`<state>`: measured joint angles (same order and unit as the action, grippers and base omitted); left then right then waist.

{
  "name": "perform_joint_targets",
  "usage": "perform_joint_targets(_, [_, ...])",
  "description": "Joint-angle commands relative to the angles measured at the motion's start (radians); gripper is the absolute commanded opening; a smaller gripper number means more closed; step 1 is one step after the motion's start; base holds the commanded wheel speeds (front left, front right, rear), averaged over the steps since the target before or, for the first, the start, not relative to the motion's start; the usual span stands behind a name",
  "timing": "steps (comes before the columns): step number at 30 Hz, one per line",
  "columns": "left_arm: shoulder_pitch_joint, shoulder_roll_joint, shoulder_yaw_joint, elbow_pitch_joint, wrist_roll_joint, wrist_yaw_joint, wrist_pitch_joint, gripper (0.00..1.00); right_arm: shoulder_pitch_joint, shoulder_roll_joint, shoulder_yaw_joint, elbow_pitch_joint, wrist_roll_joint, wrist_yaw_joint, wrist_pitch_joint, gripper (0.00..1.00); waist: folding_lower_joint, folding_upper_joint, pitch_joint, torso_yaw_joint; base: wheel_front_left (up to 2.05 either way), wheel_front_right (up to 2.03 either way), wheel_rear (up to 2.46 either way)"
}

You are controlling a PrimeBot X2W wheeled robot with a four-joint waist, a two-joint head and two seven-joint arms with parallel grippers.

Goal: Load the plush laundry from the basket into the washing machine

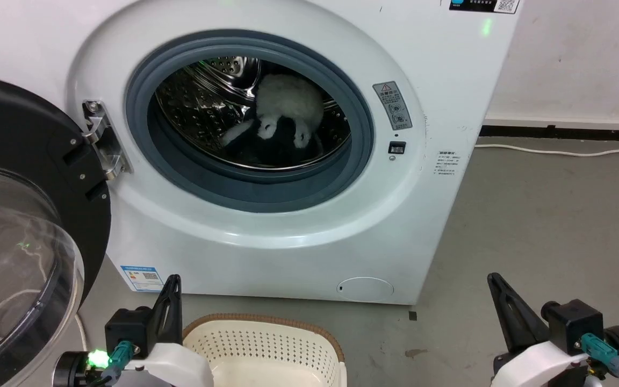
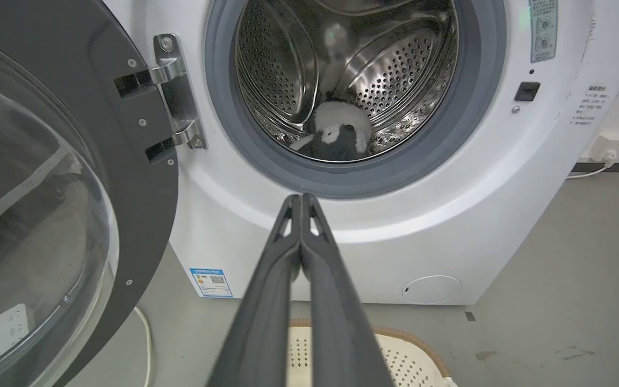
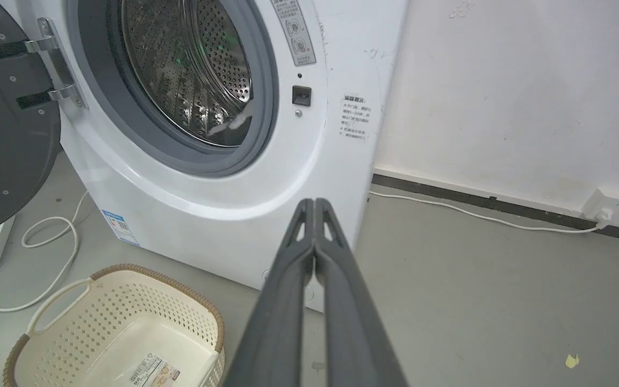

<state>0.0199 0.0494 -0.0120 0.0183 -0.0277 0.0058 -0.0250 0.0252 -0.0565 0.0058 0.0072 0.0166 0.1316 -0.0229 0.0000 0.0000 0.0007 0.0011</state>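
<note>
the plush laundry (image 1: 288, 107) lies inside the washing machine (image 1: 299, 252), low in the steel drum (image 2: 395, 75) behind the grey gasket (image 1: 256, 188) — white fluff on top, dark parts under it, and none of it hangs over the lip as far as i can see. the basket (image 3: 116, 301) sits on the floor (image 1: 530, 215) just in front of the washing machine, below the opening. its inside is bare down to the sticker (image 3: 153, 371) on its bottom. so the loading itself looks done to me.

my left gripper (image 2: 301, 200) has its two fingers pressed flat together with nothing between them. it points at the washing machine's front, below the opening and apart from it. my right gripper (image 3: 315, 203) is pressed together the same way, empty, aimed toward the washing machine's right front corner.

what may be left — the door (image 1: 24, 161) stands swung wide open on its hinge (image 1: 102, 140) at the washing machine's left side. the task asks only for loading, so i judge it finished. if closing counts, that is the one step left, and my left arm is the nearer one to the door.
</note>
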Motion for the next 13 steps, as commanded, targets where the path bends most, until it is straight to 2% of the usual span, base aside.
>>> perform_joint_targets(1, [-0.014,0.001,0.007,-0.008,0.011,-0.003,0.008,0.00,-0.017,0.005,-0.003,-0.006,-0.008,-0.001,0.006,0.00,0.0001,0.0000,0.000,0.000,0.00,0.00,0.00])
perform_joint_targets(13, [-0.020,0.001,0.012,-0.018,0.028,-0.006,0.025,0.00,-0.025,0.006,-0.006,-0.007,-0.017,-0.001,0.023,0.00,0.0000,0.0000,-0.001,-0.001,0.00,0.00,0.00])
